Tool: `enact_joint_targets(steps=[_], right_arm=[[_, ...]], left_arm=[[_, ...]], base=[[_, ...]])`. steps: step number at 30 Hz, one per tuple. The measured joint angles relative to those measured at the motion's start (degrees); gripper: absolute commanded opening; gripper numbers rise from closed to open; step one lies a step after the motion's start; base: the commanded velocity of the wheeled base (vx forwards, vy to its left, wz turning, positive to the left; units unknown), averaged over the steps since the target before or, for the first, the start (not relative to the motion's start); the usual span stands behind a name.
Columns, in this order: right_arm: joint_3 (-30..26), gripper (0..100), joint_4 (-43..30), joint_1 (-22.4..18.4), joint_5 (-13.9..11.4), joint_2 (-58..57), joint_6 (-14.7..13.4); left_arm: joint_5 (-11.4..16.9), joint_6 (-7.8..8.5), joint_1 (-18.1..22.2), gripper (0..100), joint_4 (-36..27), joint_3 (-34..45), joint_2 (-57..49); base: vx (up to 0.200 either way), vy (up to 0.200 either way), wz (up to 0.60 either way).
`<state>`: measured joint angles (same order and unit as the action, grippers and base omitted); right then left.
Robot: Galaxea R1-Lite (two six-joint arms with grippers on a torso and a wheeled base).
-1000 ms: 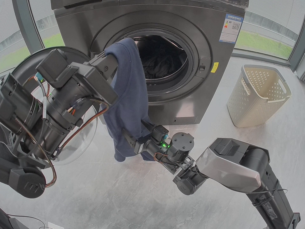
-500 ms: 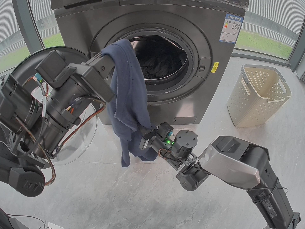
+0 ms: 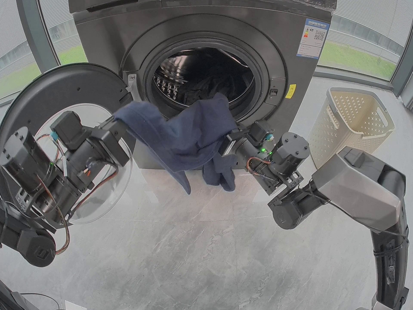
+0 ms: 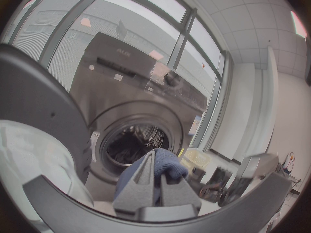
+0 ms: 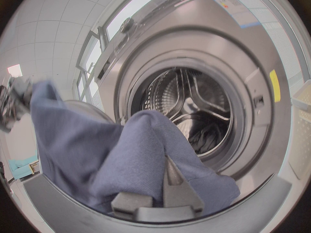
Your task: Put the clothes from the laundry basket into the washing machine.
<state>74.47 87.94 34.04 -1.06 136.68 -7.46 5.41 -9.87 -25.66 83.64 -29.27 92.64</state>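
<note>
Left of the washing machine (image 3: 202,22) its door (image 3: 64,91) stands open; the laundry basket (image 3: 350,128) is on the floor at its right. Dark clothes (image 3: 206,89) lie in the drum. Before the opening the blue garment (image 3: 185,136) hangs between left gripper (image 3: 117,123) and right gripper (image 3: 229,139), both pinched on it, seemingly, since cloth hides part of the right fingers (image 5: 176,183).

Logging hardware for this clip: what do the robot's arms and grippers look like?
Left arm: black cylindrical joints, brown braided cables, a teal connector. Right arm: silver-grey angular shell, black round wrist joints, a green light, a thin brown cable. The left gripper and right gripper each have matte grey wedge-shaped fingers.
</note>
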Motion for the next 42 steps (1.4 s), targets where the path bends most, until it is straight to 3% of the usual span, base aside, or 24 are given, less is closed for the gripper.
enact_joint_targets(steps=[7, 8, 14, 22, 27, 30, 36, 42], right_arm=[[-1.5, 0, -0.2, 0.3, 0.5, -5.8, -0.3], [-1.6, 0, -0.2, 0.4, 0.5, -6.1, -0.3], [-2.0, 0, -0.1, 0.6, 0.6, -8.0, -0.5], [-3.4, 0, 0.3, 0.7, 0.6, -8.7, -0.7], [-3.7, 0, 0.3, 0.9, 0.5, -8.8, -0.8], [-3.8, 0, 0.3, 0.9, 0.6, -8.8, -0.8], [-4.4, 0, 0.3, 1.6, 0.6, -9.0, -0.8], [-6.1, 0, 0.3, 3.5, 0.6, -9.3, -0.8]], left_arm=[[0.0, 0.09, 1.2, 0, 1.8, 5.7, 4.4], [0.0, 0.11, 1.2, 100, 1.8, 5.9, 4.9], [-0.3, 0.35, 1.0, 100, 2.4, 7.9, 9.0], [0.2, 2.08, 0.1, 100, 5.4, 11.5, 14.8], [4.4, 6.08, -0.9, 100, 5.4, 15.7, 17.5], [5.5, 7.09, -1.1, 100, 5.4, 16.5, 19.1], [6.2, 6.60, -1.7, 100, 5.4, 10.8, 21.0], [6.3, 5.94, -2.5, 100, 5.4, -1.1, 24.1]], base=[[0.000, 0.000, 0.00], [0.000, 0.000, 0.00], [0.000, 0.000, 0.00], [0.000, 0.000, 0.00], [0.000, 0.000, 0.00], [0.000, 0.000, 0.00], [0.000, 0.000, 0.00], [0.000, 0.000, 0.00]])
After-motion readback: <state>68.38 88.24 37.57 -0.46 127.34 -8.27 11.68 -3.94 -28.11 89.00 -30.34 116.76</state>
